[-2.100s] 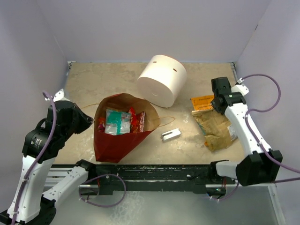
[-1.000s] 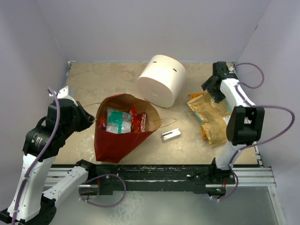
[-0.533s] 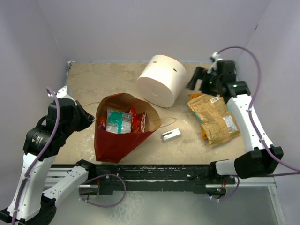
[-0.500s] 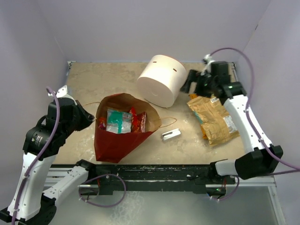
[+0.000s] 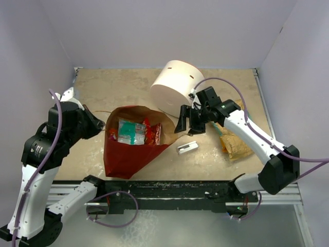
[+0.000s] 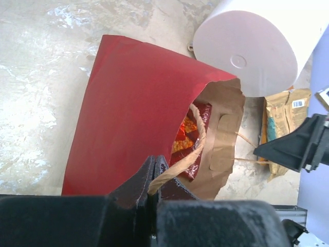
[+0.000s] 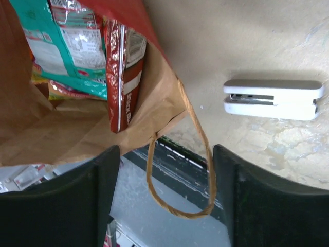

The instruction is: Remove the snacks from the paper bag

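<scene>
Several snacks sit inside the paper bag, which lies on the worktop with its mouth turned toward my right hand. A teal packet and a red packet rest just inside that mouth. One brownish packet lies well to the right of the bag.

My left hand is pinched tight on the bag's left handle, propping the mouth up. My right hand hangs wide and empty just outside the mouth, over the twine handle.

The risks, as I judge them:
- As I reach in, a finger could hook that loop and drag the bag.
- I could close on the paper lip along with a packet.
- The crinkly wrapper may slip out of my grip.
- The thin handle may tear or slide out of my left pinch, and the mouth would then collapse.
</scene>
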Controlling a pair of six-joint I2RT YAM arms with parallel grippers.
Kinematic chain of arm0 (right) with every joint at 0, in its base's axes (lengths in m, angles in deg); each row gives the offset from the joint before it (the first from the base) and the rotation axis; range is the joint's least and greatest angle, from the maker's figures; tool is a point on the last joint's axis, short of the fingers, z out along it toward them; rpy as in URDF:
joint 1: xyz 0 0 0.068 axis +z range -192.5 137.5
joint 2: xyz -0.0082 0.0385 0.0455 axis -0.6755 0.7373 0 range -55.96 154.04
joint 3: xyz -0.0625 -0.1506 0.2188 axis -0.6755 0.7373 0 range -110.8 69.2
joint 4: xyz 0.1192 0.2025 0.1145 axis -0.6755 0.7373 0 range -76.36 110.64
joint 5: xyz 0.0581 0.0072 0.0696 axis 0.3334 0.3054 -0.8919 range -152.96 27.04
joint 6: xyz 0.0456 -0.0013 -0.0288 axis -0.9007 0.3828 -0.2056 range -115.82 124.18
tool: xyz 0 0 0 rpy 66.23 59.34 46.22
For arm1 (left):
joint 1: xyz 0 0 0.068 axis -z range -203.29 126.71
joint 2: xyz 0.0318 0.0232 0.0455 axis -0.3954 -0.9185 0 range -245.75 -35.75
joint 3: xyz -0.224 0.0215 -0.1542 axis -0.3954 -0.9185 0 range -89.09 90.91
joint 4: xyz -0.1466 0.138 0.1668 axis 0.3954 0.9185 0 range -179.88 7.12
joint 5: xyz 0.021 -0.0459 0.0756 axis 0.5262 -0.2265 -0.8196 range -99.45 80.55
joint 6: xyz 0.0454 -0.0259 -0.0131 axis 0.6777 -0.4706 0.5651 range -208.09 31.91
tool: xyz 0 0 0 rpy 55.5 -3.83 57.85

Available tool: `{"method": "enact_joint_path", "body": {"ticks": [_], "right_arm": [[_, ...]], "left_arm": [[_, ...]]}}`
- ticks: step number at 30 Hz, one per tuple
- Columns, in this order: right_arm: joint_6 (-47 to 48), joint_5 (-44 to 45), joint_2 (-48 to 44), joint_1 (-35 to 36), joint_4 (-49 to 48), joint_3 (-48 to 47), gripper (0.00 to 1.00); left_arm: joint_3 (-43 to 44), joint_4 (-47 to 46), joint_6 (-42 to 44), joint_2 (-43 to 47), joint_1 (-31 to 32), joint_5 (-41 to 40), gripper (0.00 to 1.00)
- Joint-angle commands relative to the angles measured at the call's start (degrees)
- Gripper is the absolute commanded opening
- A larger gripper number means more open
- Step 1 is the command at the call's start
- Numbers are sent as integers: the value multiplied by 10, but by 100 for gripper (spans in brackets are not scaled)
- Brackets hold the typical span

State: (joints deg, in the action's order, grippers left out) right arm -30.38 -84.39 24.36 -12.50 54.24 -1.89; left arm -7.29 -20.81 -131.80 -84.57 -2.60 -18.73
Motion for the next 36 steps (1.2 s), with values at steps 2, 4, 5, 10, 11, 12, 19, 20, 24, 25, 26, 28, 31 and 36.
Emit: {"method": "enact_joint_path", "body": {"ticks": [2, 4, 5, 10, 11, 12, 19, 20, 24, 25, 26, 28, 31, 36], "right_arm": [[-52, -17, -21, 12, 18, -3, 58], [-61, -10, -39, 12, 24, -6, 46], [-66, -13, -49, 12, 18, -2, 36], [-114, -66, -77, 12, -68, 31, 15], [-115, -69, -75, 14, -73, 28, 12], [-111, -68, -72, 15, -74, 17, 9], [-53, -62, -50, 18, -54, -46, 0], [-44, -66, -48, 19, -57, -51, 0], [-8, -76, -47, 29, -90, -67, 0], [-5, -83, -45, 32, -107, -66, 0], [-4, -99, -42, 33, -128, -67, 0], [-1, -141, -31, 43, -172, -66, 0], [16, -175, -9, 72, -225, -67, 0], [61, -170, 25, 103, -242, -70, 0]], "left_arm": [[39, -11, 8, 0, -1, 25, 4], [52, -9, 7, -5, -1, 22, 7], [58, -9, 6, -9, -1, 22, 9], [69, -18, 6, -22, 0, 25, 1], [72, -19, 7, -23, -1, 20, 0], [77, -19, 11, -25, -1, 12, 0], [120, -82, 76, -59, -1, -30, 0], [128, -95, 93, -69, 0, -37, 0], [168, -160, 149, -114, -1, -81, 0], [179, -175, 164, -133, -1, -93, 0], [195, -186, 179, -149, -1, -108, 0], [234, -204, 215, -185, -1, -126, 0], [257, -245, 269, -216, -1, -135, 0], [150, -321, 264, -182, -1, -59, 0]]}}
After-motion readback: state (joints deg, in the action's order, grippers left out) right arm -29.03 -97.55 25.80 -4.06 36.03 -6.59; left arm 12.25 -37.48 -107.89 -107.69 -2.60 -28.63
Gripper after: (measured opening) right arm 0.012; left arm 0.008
